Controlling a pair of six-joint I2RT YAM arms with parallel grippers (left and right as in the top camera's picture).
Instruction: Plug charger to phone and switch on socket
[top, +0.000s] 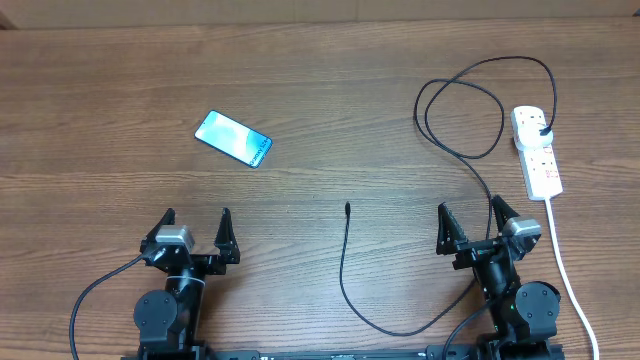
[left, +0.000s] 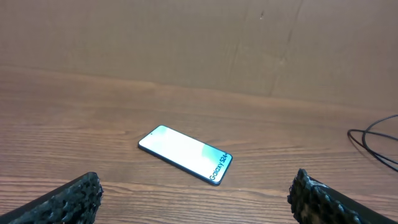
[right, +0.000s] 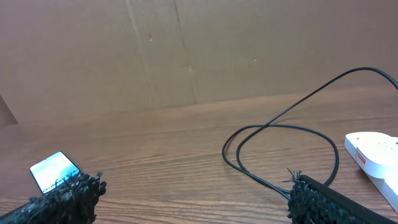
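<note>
Both hands are wide open with nothing in them, left gripper and right gripper, held raised near the front edge of the table. From the left one, the phone lies flat at about 1 o'clock, screen lit, well apart from everything else. From the right one, the charger has its tip loose on the wood at 9 o'clock, and the cable loops round to the socket at roughly 1 to 2 o'clock, plugged into its far outlet.
</note>
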